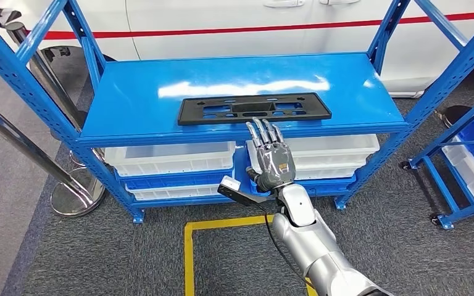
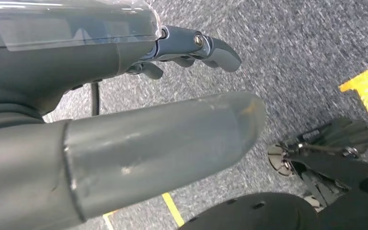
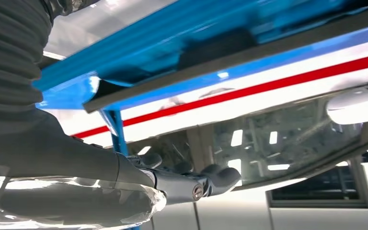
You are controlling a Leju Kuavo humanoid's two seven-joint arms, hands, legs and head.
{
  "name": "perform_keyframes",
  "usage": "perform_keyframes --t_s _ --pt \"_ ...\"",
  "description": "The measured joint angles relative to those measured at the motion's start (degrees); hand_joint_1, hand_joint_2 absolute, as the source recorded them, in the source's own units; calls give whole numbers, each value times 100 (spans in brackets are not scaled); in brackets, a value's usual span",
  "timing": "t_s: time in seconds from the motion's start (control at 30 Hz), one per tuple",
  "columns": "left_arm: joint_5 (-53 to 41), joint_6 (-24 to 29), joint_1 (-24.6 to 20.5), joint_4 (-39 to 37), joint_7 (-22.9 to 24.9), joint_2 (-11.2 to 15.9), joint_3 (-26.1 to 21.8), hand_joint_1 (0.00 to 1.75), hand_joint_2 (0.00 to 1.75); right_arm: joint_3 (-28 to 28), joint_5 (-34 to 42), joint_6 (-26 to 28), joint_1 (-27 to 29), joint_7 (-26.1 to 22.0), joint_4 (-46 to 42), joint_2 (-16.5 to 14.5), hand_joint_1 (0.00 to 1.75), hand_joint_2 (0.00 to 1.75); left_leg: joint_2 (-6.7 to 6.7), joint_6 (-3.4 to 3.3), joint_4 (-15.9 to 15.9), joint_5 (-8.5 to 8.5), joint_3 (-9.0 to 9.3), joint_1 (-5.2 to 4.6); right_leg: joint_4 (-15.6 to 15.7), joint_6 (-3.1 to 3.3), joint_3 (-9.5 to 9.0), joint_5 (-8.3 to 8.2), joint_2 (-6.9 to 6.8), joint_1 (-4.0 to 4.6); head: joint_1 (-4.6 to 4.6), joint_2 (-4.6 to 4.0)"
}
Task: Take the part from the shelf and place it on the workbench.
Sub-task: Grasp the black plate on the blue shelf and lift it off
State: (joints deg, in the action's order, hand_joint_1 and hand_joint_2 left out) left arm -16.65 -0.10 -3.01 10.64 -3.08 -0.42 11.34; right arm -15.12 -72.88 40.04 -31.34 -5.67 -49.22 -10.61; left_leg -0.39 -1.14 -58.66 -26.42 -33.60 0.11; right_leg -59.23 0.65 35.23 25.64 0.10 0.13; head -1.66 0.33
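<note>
part (image 1: 254, 108): flat on shelf (image 1: 136, 117), long axis left-right | right hand (image 1: 270, 158): fingers spread, empty, just before part

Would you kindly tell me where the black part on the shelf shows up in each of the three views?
Head view: the black part lies flat, centred on the blue shelf, just beyond the right robot hand.
Left wrist view: not in it; the view faces grey carpet.
Right wrist view: its dark edge is seen upside down at the shelf's front lip.
Shared landmark: the red stripe on the white car, also in the right wrist view.
</note>
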Motion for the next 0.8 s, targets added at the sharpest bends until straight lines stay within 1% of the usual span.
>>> perform_keyframes --t_s 0.03,0.07,0.1,0.13,0.17,0.2,0.23,0.27,0.3,0.33,0.37,0.4,0.43,0.47,0.5,0.53,0.57,0.6,0.63,0.67,0.7,0.73,0.77,0.8 --pt "-3 0 0 0 -2 2 -1 0 0 45 -17 1 22 -10 -33 -26 0 175 2 28 -29 -35 -3 2 34 22 -26 -10 0 -16 1 0" --pt "-5 1 0 0 -2 4 -1 0 0 80 -28 1 34 -14 -61 -53 0 175 3 54 -144 -117 -47 4 68 49 -54 -21 -4 -35 -1 0" --pt "-7 1 1 0 -3 7 -2 0 0 108 -33 1 41 -17 -81 -77 0 175 4 79 -366 -247 -146 10 97 75 -81 -28 -8 -52 -1 0" --pt "-8 1 3 0 -4 7 -2 0 0 131 -34 1 48 -19 -92 -98 0 175 4 102 -697 -411 -300 26 104 93 -95 -25 -12 -48 -1 0" --pt "-9 2 4 0 -4 7 -2 0 0 149 -34 1 59 -19 -96 -111 0 175 5 126 -1076 -571 -492 40 101 106 -99 -18 -16 -45 -2 0" --pt "-9 2 5 0 -4 7 -2 0 0 165 -34 1 77 -19 -96 -119 0 175 5 148 -1394 -667 -662 54 96 109 -102 -10 -16 -44 -1 0" --pt "-9 1 8 0 -3 7 -2 0 0 179 -34 1 97 -19 -96 -127 0 175 6 169 -1550 -663 -760 68 87 108 -105 0 -14 -45 -2 0" --pt "-8 1 12 0 -3 8 -2 0 0 191 -34 1 113 -19 -96 -134 0 175 7 186 -1496 -553 -756 83 75 100 -110 14 -9 -51 -2 0" --pt "-8 1 15 0 -3 11 -2 0 0 202 -34 1 123 -19 -98 -142 0 175 9 199 -1226 -352 -643 100 56 85 -119 34 0 -59 -2 0" --pt "-9 1 17 0 -3 14 -2 0 0 211 -36 1 127 -19 -105 -148 0 175 12 209 -833 -147 -473 118 32 63 -126 60 8 -65 -2 0" --pt "-9 2 15 0 -3 17 -2 0 0 223 -39 1 126 -19 -115 -153 0 175 11 207 -474 -13 -304 115 -1 33 -125 86 15 -60 -2 0" --pt "-9 2 9 0 -3 19 -2 0 0 236 -44 1 126 -20 -126 -157 0 175 8 188 -221 62 -185 110 -24 2 -120 106 20 -53 -1 0" --pt "-9 2 4 0 -3 18 -2 0 0 250 -55 1 127 -20 -135 -159 0 175 3 162 -103 65 -130 97 -36 -27 -113 118 21 -44 0 0" --pt "-10 1 -1 0 -4 19 -3 0 0 266 -75 1 128 -21 -139 -163 0 175 -3 124 -88 48 -117 76 -36 -54 -111 120 22 -36 0 0" --pt "-13 1 -5 0 -4 19 -3 0 0 280 -106 1 130 -21 -142 -166 0 175 -5 79 -85 53 -116 77 -26 -81 -118 122 23 -40 2 0" --pt "-17 0 -5 0 -4 18 -3 0 0 295 -138 2 131 -21 -143 -168 0 175 -4 44 -67 61 -104 79 -47 -109 -120 144 22 -49 1 0" --pt "-22 -1 -6 0 -4 17 -2 0 0 311 -167 2 129 -21 -144 -170 0 175 -2 3 -48 67 -90 84 -131 -133 -88 206 19 -57 1 0" --pt "-27 -1 -9 0 -3 17 -2 0 0 327 -190 3 128 -21 -144 -172 0 175 2 -34 -29 73 -76 94 -326 -154 1 323 18 -64 2 0" --pt "-30 -1 -12 0 -3 17 -2 0 0 344 -202 3 132 -21 -143 -173 0 175 4 -61 -22 72 -69 92 -638 -167 154 482 14 -71 2 0" --pt "-31 1 -17 0 -3 19 -3 0 0 362 -212 3 140 -21 -142 -174 0 175 5 -83 -21 65 -69 86 -1017 -176 353 650 13 -73 3 0" --pt "-32 1 -21 0 -3 20 -3 0 0 377 -218 3 153 -21 -141 -173 0 175 5 -96 -22 60 -67 79 -1374 -182 549 771 13 -76 3 0" --pt "-33 2 -22 0 -3 21 -3 0 0 389 -220 3 168 -21 -141 -173 0 175 4 -104 -22 53 -62 72 -1590 -183 684 794 13 -79 3 0" --pt "-34 2 -22 0 -3 22 -4 0 0 398 -221 3 179 -21 -140 -173 0 175 2 -107 -23 44 -52 66 -1601 -176 719 707 13 -80 3 0" --pt "-35 1 -22 0 -3 22 -4 0 0 404 -222 3 184 -21 -140 -173 0 175 -1 -104 -24 34 -35 62 -1397 -160 645 525 13 -80 2 0"
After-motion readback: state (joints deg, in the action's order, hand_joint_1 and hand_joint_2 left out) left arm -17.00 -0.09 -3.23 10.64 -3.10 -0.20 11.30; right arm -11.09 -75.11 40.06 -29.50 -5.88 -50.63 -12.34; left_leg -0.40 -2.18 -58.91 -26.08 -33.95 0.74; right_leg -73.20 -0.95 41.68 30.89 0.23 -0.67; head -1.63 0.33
